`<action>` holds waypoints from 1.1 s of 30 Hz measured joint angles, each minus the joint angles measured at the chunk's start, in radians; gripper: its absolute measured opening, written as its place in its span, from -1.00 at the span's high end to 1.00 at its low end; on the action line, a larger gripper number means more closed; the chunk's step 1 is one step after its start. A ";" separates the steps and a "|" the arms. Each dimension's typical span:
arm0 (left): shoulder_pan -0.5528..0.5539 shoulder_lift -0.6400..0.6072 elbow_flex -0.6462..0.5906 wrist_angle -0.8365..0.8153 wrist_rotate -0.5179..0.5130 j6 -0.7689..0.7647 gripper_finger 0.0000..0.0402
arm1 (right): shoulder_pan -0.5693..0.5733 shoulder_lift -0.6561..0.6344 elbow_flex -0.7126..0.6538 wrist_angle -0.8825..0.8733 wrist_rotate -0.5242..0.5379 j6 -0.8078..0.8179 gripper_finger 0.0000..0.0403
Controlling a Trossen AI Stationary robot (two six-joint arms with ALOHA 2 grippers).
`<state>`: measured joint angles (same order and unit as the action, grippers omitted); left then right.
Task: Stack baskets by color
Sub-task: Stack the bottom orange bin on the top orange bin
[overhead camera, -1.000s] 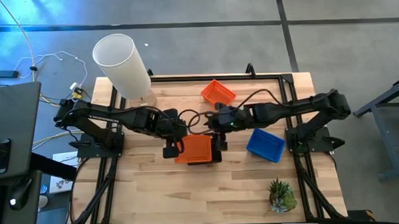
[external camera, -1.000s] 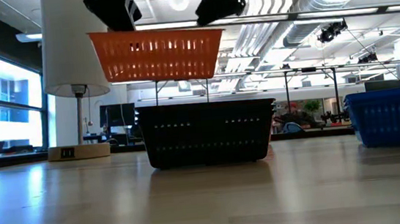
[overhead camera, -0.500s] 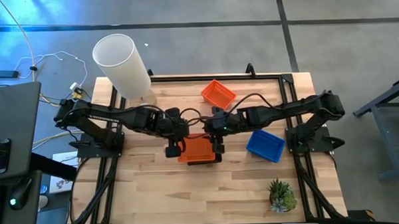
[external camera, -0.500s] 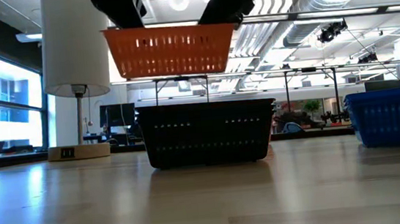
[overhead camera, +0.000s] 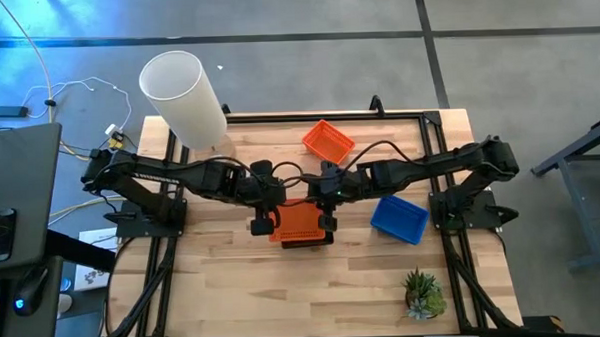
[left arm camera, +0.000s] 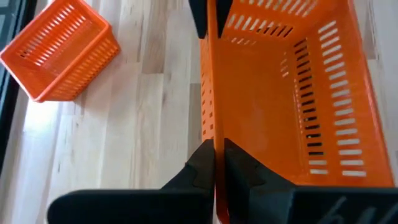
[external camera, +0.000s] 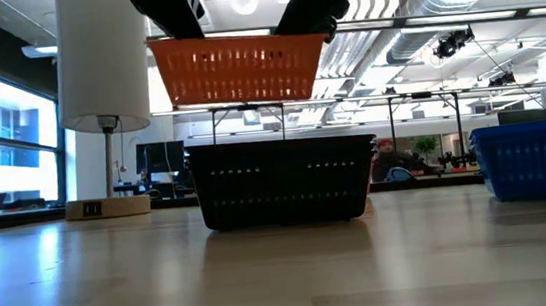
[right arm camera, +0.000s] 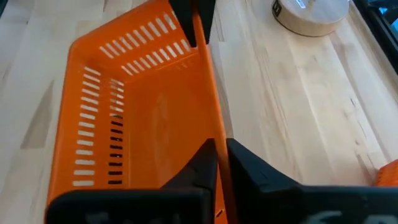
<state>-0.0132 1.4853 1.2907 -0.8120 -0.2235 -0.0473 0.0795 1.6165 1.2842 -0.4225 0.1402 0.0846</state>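
An orange basket [overhead camera: 300, 221] hangs over a black basket [external camera: 284, 182] that stands on the table at mid-table. My left gripper [left arm camera: 217, 158] is shut on the orange basket's left end and my right gripper [right arm camera: 221, 155] on its right end. In the low view the orange basket [external camera: 240, 68] is clear above the black one, nearly level. A second orange basket [overhead camera: 327, 141] sits on its base near the far edge. A blue basket [overhead camera: 399, 217] rests on the table to the right. My left gripper pinches the rim of the orange basket's far long wall [left arm camera: 211, 124] near its left end, one finger inside and one outside. The fingers slant down from the table's left, along the wall. The basket hangs clear. My right gripper pinches the same far wall's rim [right arm camera: 214, 127] near its right end, one finger inside the basket and one outside. The fingers slant down from the table's right, along the wall. The basket hangs clear of the black basket.
A tall white cylinder [overhead camera: 182, 98] stands at the far left corner on a round wooden base [right arm camera: 311, 12]. A small green plant [overhead camera: 422, 294] stands near the front right. Bare wood lies along the near edge and at the near left.
My right gripper has come down toward the orange basket's right end and taken hold of its rim. The basket, hanging from my left gripper, has shifted a little toward the table's right and stays clear above the black basket.
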 joint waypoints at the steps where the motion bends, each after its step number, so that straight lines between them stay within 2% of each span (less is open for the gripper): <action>1: 0.000 0.000 0.000 0.000 0.001 -0.001 0.98 | 0.000 0.000 0.000 -0.001 0.000 0.005 0.95; 6: 0.000 0.000 0.000 0.005 0.000 0.000 0.89 | 0.000 0.000 0.000 -0.009 -0.001 0.042 0.98; 12: 0.000 0.000 0.000 0.004 -0.018 0.000 0.66 | 0.000 0.000 0.000 -0.035 0.012 0.096 0.99; 19: 0.000 0.000 0.000 -0.013 -0.055 -0.007 0.41 | 0.000 0.000 0.000 -0.105 0.084 0.171 1.00; 23: -0.002 -0.011 0.000 -0.053 -0.068 -0.043 0.39 | -0.002 0.000 0.000 -0.162 0.160 0.224 1.00; 33: -0.001 -0.072 0.002 -0.083 -0.084 -0.039 0.45 | -0.009 -0.025 0.000 -0.250 0.272 0.276 1.00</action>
<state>-0.0139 1.4132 1.2926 -0.8953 -0.3080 -0.0864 0.0706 1.5919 1.2839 -0.6726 0.4121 0.3607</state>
